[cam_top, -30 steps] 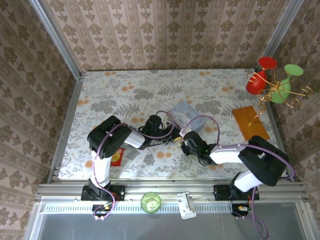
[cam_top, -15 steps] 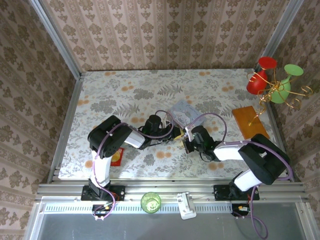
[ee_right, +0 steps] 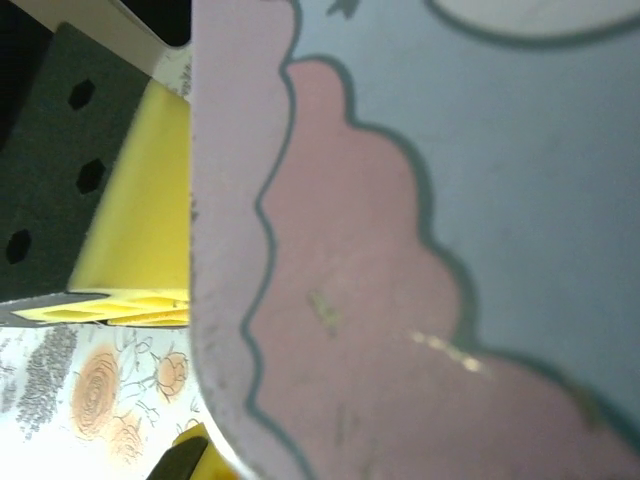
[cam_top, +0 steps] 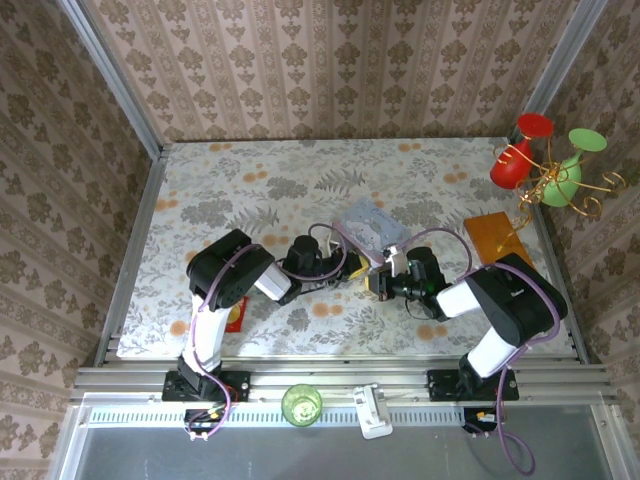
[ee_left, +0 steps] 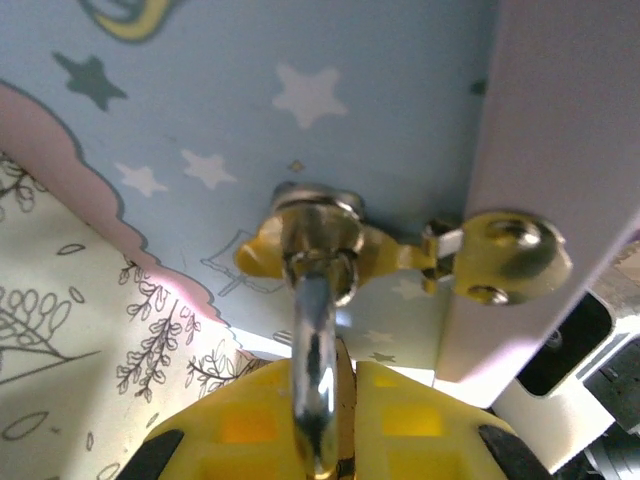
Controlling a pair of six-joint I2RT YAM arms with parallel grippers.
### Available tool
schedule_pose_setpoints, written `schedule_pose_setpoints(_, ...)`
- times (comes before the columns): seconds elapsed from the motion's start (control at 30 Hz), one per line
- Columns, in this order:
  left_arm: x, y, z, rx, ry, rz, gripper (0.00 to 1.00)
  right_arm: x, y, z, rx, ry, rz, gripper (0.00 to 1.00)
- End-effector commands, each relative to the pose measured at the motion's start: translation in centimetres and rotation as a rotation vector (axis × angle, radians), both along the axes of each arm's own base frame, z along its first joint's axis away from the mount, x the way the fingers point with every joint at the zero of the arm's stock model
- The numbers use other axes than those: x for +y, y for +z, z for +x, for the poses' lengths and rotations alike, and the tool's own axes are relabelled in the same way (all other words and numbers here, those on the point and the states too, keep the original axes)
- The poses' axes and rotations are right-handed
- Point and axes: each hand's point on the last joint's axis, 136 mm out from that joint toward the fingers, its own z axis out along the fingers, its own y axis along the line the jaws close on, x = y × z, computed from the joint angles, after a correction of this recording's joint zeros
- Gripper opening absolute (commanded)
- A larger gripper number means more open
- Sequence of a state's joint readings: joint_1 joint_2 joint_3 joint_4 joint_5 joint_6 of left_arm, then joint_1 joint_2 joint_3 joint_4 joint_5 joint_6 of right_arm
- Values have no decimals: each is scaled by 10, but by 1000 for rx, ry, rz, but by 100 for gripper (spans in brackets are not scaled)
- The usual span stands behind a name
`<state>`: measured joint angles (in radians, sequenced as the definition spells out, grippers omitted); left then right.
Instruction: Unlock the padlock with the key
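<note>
The pale blue tin (cam_top: pixel 366 220) lies mid-table, and both grippers meet at its near edge. In the left wrist view my left gripper (ee_left: pixel 345 385) has its yellow fingers (ee_left: pixel 240 420) shut on the padlock. The padlock's silver shackle (ee_left: pixel 318 320) rises from them to the brass hasp ring (ee_left: pixel 312 232) on the tin's starry face (ee_left: pixel 250 90). From above, the left gripper (cam_top: pixel 352 268) sits just left of my right gripper (cam_top: pixel 379 283). The right wrist view is pressed against the tin's pink-and-blue lid (ee_right: pixel 400 250), hiding how its jaws stand. The key is hidden.
A brass latch plate (ee_left: pixel 508 256) hangs on the tin's pale side. A red-and-gold packet (cam_top: pixel 233 318) lies by the left arm. At the right stand a wooden board (cam_top: pixel 498 246) and a wire stand with red and green cups (cam_top: pixel 545 165). A green cup (cam_top: pixel 300 403) sits on the front rail.
The right arm has swung its wrist rightward and farther from me, bringing its gripper up against the tin beside the left gripper. The left gripper has barely moved.
</note>
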<state>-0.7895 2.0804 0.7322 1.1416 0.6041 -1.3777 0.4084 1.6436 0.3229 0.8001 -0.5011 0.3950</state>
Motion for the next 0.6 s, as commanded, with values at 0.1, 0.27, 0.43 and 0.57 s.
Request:
schedule_pose_setpoints(0.1,-3,10,-39,-10,-145,-5,0,6,24,3,2,13,186,0)
schedule_pose_setpoints(0.27,3,11,-36,-9,-126,4,0,-15,-2,5,56,-79,2,21)
schedule_pose_setpoints(0.43,2,12,-35,-9,-119,7,0,-28,5,3,-5,-141,-79,24)
schedule_pose_setpoints(0.57,6,11,-33,-8,-110,21,0,-44,20,2,-85,-227,-134,25)
